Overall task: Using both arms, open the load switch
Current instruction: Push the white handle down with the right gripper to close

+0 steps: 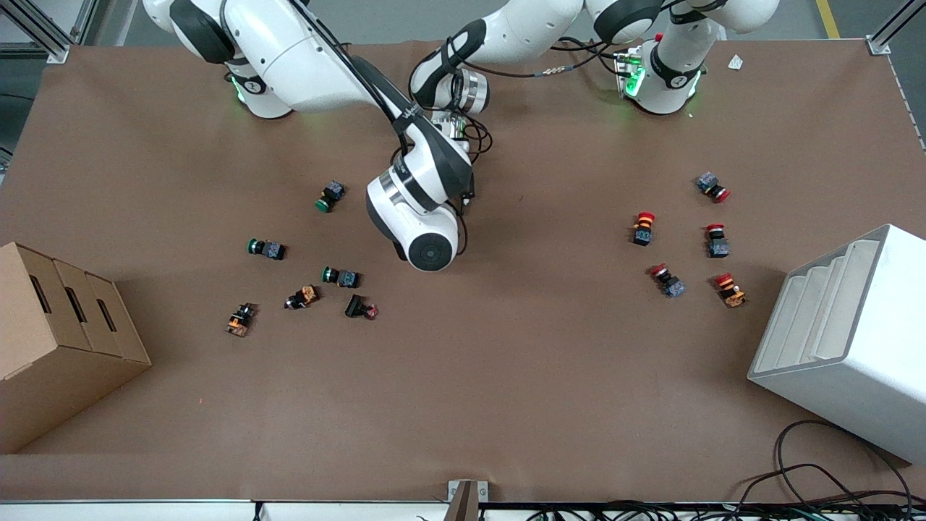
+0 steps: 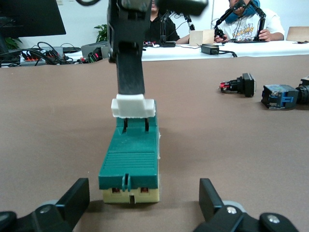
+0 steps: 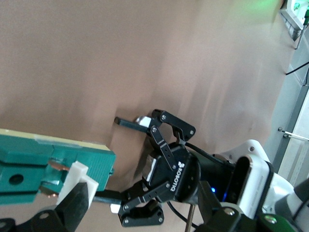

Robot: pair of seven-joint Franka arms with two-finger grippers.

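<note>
The load switch (image 2: 129, 162) is a dark green block on a cream base, lying on the brown table with its white lever (image 2: 133, 107) at the end away from my left gripper. My left gripper (image 2: 143, 200) is open, and the switch's near end sits between its fingertips with a narrow gap on the left and a wide one on the right. My right gripper (image 3: 145, 205) is also open. One of its fingers (image 2: 129, 67) comes down onto the lever (image 3: 75, 181). In the front view the switch is hidden under the right arm (image 1: 423, 217) and the left arm (image 1: 463, 87), which meet near the table's middle.
Green-capped push buttons (image 1: 330, 195) (image 1: 266, 249) lie toward the right arm's end, beside a cardboard box (image 1: 58, 340). Red-capped buttons (image 1: 642, 228) (image 1: 716, 241) lie toward the left arm's end, near a white rack (image 1: 846, 340). Two buttons (image 2: 239, 85) lie not far from the switch.
</note>
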